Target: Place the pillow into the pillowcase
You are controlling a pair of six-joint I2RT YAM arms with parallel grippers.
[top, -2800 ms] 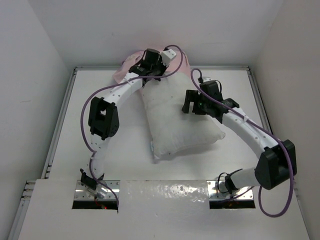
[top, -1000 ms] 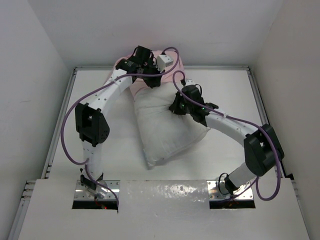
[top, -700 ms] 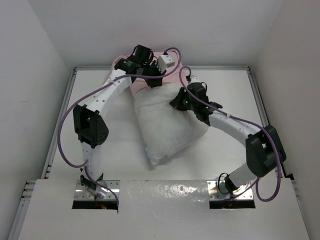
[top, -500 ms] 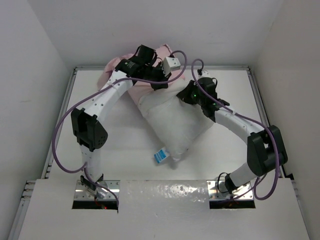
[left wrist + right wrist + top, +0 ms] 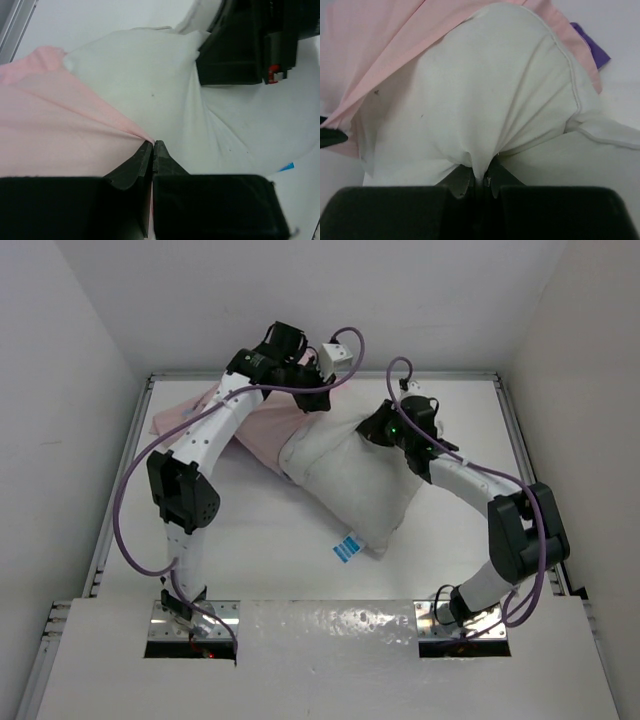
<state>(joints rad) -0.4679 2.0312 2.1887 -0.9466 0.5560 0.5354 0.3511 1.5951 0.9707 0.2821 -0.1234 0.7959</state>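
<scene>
Item: pillow, white and plump, lying on the worktop right of centre. Its long axis runs on a diagonal from far left to near right, and the near end carries a blue tag that lies flat on the surface. The far end meets the pillowcase, whose pale pink side faces up and which spreads away to the far left corner; in the right wrist view pink cloth lies along the pillow's far edge, with a purple scrap showing beside it. Margins: the pillowcase reaches close to the back wall, bare worktop lies open along the near left and to the right of the pillow, and the near corner sits well clear of the arm bases. Left hand: fingers pressed together, pinching a fold of pink pillowcase just beside the pillow. Right hand: fingers closed on a gathered pleat of white pillow cloth at its far right side.
</scene>
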